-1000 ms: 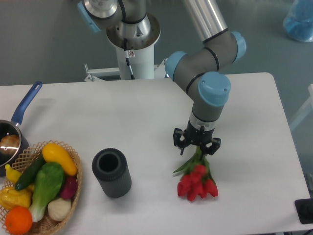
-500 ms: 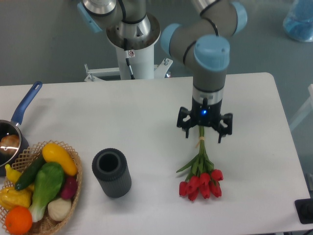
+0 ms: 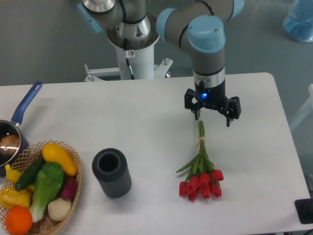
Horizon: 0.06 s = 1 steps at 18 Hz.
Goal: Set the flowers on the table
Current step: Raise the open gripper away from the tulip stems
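Tool (image 3: 212,116) sits above the desk (image 3: 254,161) with its fingers spread wide and nothing between them. Your flowers (image 3: 201,169) lie flat on the desk just in front of it: stem ends point up toward the tool and stop right beneath the gap in the fingers, apart from them, red heads fanned out toward the near edge, tan string around the stems midway. Dark grey ribbed vase (image 3: 111,173) stands upright well to the left of the bunch; you can see down its mouth, looks dark inside. Wicker basket (image 3: 73,188) at the near left corner holds toy vegetables (image 3: 44,183). Blue-handled pan (image 3: 14,134) behind it, with something pale in it, too small to tell.
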{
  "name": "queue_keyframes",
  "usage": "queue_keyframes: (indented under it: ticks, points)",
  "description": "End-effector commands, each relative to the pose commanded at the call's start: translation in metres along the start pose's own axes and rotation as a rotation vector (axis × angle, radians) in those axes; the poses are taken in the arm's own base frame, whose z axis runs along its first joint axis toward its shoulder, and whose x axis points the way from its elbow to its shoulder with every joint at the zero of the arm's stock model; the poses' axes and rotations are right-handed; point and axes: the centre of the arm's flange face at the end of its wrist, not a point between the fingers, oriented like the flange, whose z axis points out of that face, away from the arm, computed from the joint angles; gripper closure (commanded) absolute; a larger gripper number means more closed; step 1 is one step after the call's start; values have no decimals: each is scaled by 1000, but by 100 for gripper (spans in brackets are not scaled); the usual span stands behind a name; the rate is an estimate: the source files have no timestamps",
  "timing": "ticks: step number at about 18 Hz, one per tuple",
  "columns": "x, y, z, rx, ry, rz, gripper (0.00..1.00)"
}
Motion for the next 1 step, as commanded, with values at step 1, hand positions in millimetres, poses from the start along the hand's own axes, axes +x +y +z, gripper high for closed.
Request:
queue_keyframes:
  ticks: [1]
  points:
    - [-1,0,-1,1,-3,0,0]
